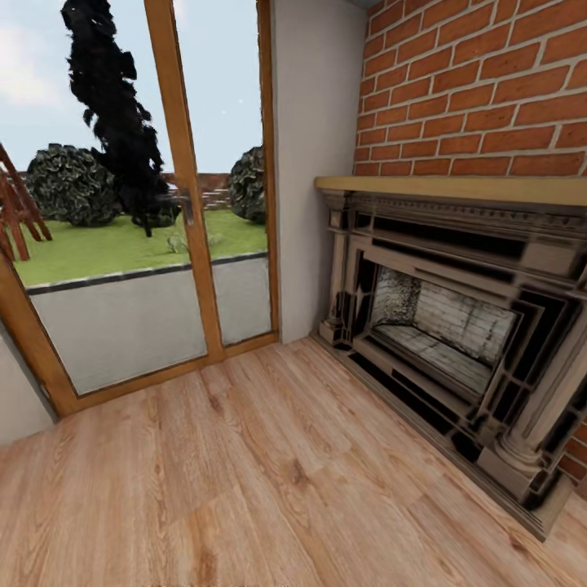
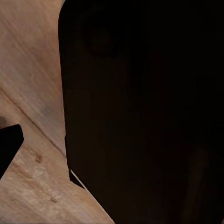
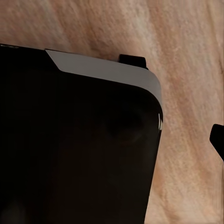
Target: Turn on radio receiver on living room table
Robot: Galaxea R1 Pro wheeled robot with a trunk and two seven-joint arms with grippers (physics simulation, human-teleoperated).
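A light wood plank floor [image 1: 244, 481] runs to a corner of the living room [image 1: 314, 163]; on one side stands a glazed door with a wooden frame [image 1: 186, 187], lawn and dark shrubs beyond it; on the other a red brick wall [image 1: 481, 81] rises above a dark, ornate fireplace [image 1: 456, 326] with a pale mantel shelf. In each wrist view a large black rounded body [image 2: 144, 116] [image 3: 74, 149] hangs over the same planks — whether either gripper's jaws are apart or together cannot be told.
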